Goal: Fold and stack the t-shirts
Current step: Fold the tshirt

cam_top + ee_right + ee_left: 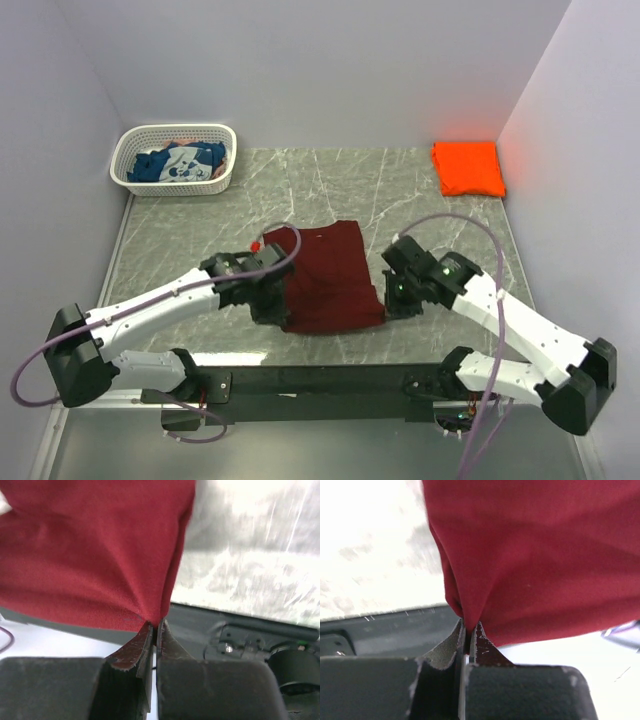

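Note:
A dark maroon t-shirt (pixel 330 275) lies as a long rectangle in the middle of the table. My left gripper (pixel 272 312) is shut on its near left corner; the left wrist view shows the maroon cloth (pixel 535 555) pinched at my left gripper (pixel 469 628). At the near right corner my right gripper (pixel 392 305) is shut on the shirt too, with the maroon fabric (pixel 90 550) caught at my right gripper (pixel 156 626). A folded bright orange t-shirt (pixel 469 168) rests at the far right corner. A blue t-shirt with white print (pixel 180 163) sits crumpled in the basket.
The white lattice basket (pixel 223 176) stands at the far left corner of the marble table (pixel 420 200). Walls close in on the left, back and right. A black rail (pixel 330 380) runs along the near edge between the arm bases.

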